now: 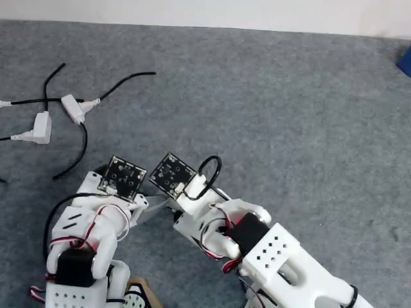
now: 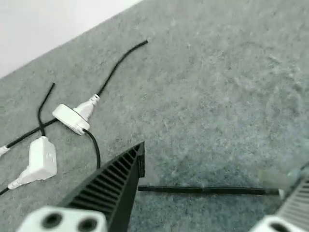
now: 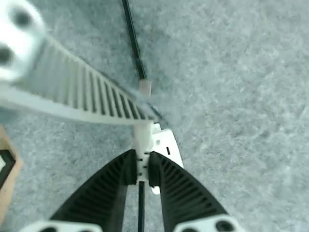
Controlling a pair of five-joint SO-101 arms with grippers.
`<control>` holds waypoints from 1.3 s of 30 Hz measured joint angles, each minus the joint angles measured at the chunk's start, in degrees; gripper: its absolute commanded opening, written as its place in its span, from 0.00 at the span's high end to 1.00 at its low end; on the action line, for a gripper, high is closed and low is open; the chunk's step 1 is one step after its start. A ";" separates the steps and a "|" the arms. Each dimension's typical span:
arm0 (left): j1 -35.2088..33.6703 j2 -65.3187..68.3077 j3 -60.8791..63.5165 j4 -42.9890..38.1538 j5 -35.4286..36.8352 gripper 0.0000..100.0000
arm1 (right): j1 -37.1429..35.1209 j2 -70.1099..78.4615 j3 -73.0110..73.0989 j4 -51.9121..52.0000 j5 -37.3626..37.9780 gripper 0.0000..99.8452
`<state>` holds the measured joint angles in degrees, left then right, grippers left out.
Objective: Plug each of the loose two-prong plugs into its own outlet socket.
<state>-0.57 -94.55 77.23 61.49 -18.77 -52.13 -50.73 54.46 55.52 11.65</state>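
The held plug [image 3: 165,145] sits at the very tips of the right gripper [image 3: 141,162]. Its narrow white neck is pinched between the two black fingers [image 3: 116,179], which are closed tight on it. Its white body pokes out just past the fingertips and hangs above the grey mat [image 3: 241,96]. The plug's cord [image 3: 140,203] runs back between the fingers toward the wrist.

Just ahead of those fingertips, crossing over the plug's neck, lies the pale ribbed finger [image 3: 82,96] of the left gripper [image 2: 224,159]. That gripper is spread wide and has hold of nothing, with its dark finger [image 2: 116,183] on one side and the pale one well apart on the other. A thin black cable [image 2: 207,191] hangs in the air across the gap between them. Seen from the right wrist, the cable ends in a small pale tip just beyond the pale finger.

Well ahead of the left gripper, off to the dark finger's side, lie two more white pieces close together. The round white block [image 2: 67,118] has a white plug neck [image 2: 89,105] meeting one end, and I cannot tell whether it is seated. The rectangular white block [image 2: 41,159] lies nearer the gripper, with its own white neck trailing away.

A brown box corner [image 3: 7,169] shows on the mat back beside the right gripper's fingers
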 measured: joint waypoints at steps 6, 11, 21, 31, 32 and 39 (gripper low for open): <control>0.00 0.00 0.53 -0.35 0.00 0.54 | 0.09 0.00 -4.57 3.69 0.00 0.99; 0.00 0.00 0.62 -0.35 0.00 0.54 | 0.09 0.09 -6.07 4.66 0.00 0.99; 0.26 0.00 2.11 -0.35 0.00 0.54 | 0.00 0.09 -6.24 6.51 0.00 0.99; -2.81 0.35 2.37 -3.87 -0.18 0.55 | 1.14 0.00 -6.42 9.67 1.67 0.99; -4.66 0.53 2.64 -4.92 -0.18 0.55 | 1.23 0.00 -6.42 10.73 1.93 0.99; -7.65 0.18 7.30 -9.23 -0.18 0.55 | 3.96 3.60 -9.93 15.91 -0.70 0.99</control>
<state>-8.22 -94.37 84.53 52.26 -18.95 -48.18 -47.12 44.53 71.43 10.95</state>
